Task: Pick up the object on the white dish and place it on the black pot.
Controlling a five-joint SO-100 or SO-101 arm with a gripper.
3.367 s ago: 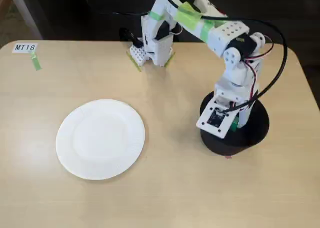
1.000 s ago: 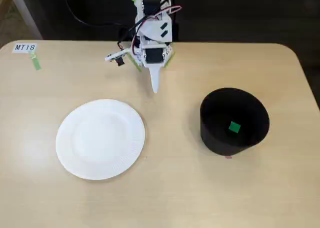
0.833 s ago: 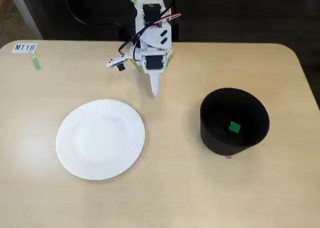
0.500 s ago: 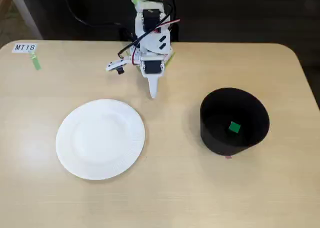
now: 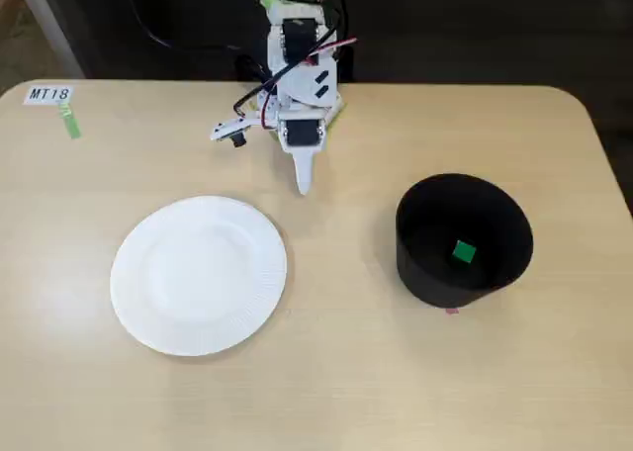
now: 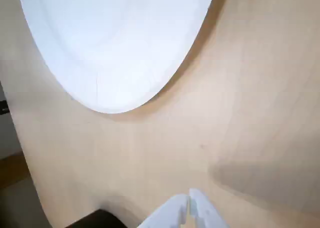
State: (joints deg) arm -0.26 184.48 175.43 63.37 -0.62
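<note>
Your green cube sits on the floor of the black pot, at the right of the fixed view. The white plate lies bare, well apart to the left. Your tool hangs over the counter near the arm's base, fingers pressed together, holding nothing.

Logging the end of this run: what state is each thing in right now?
Tiny bright green cube: lying inside the pot, on its floor.
Matte black cylindrical pot: upright, holding the cube.
Round white paper plate: flat on the table, nothing on it.
Gripper: shut, holding nothing, over bare table near the arm's base.
</note>
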